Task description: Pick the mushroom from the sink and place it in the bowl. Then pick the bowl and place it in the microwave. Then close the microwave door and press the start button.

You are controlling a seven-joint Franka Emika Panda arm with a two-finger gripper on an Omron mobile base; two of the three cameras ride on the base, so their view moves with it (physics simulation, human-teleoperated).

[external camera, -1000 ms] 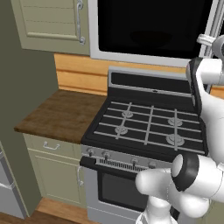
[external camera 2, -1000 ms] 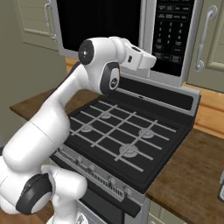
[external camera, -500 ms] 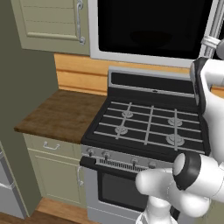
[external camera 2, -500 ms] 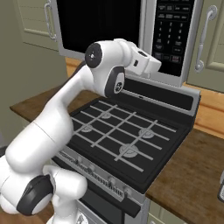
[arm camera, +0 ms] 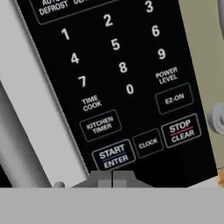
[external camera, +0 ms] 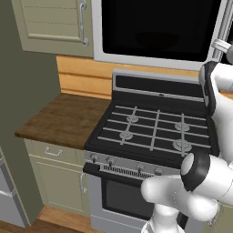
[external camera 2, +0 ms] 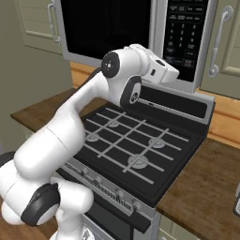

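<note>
1. The gripper [arm camera: 112, 177] is clenched with nothing between its tips – the 2 dark fingertips [arm camera: 101, 178] press together just below the START/ENTER key [arm camera: 112, 155] on the microwave [external camera 2: 140, 42] keypad. Whether they touch the panel I cannot tell.
2. In the right base view the white hand reaches up toward the dark control strip [external camera 2: 185, 35], its end near the strip's lower part.
3. The microwave door [external camera: 159, 29] is shut, its black glass window flush in the light-grey frame.
4. On the keypad the digits run 1 to 9 with 0 beneath, then TIME COOK, KITCHEN TIMER, CLOCK, POWER LEVEL, EZ-ON and STOP/CLEAR [arm camera: 181, 131].
5. Below the microwave stands a black stove [external camera: 154, 132] with 4 burners under grey grates and bare of pots; wooden counter [external camera: 61, 118] lies to its left and more counter [external camera 2: 206, 187] to its right.
6. Olive cabinets flank the microwave – one door [external camera: 50, 22] left, one [external camera 2: 227, 42] right, each with a metal handle. The arm arches over the stove's left half.
</note>
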